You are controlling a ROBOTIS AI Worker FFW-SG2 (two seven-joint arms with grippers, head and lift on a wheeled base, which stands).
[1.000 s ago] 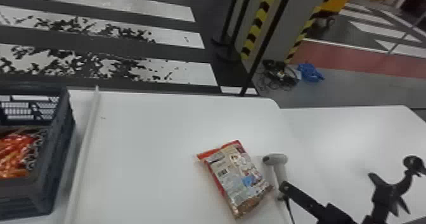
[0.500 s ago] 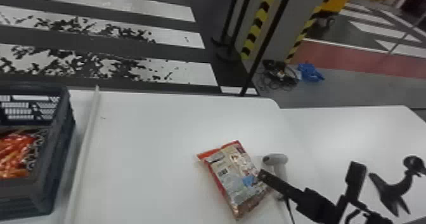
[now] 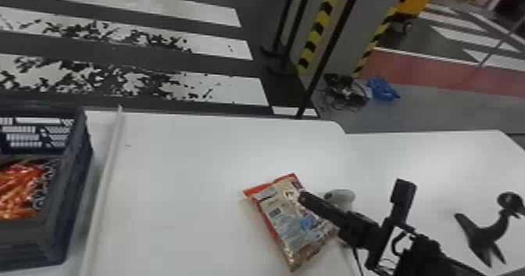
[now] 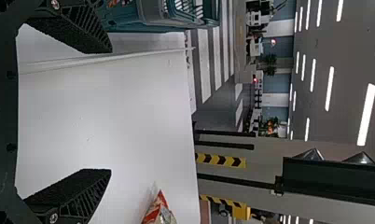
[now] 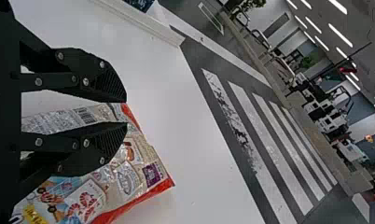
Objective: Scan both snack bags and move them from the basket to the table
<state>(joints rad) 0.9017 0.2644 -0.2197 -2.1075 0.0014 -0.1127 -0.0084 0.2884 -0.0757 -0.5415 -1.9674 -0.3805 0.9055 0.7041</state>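
Holding my black right gripper (image 5: 127,112) and left gripper (image 4: 111,111) with jaws apart, the right above the red-edged, printed plastic bag (image 3: 281,212) on the white desk (image 3: 175,201), I judge it lies beside the pale plastic scanner (image 3: 340,196) for scanning, clear of the dark-blue plastic basket (image 3: 72,193).

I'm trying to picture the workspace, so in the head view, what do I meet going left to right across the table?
Dark basket, pale strip, snack bag, grey scanner, black stand.
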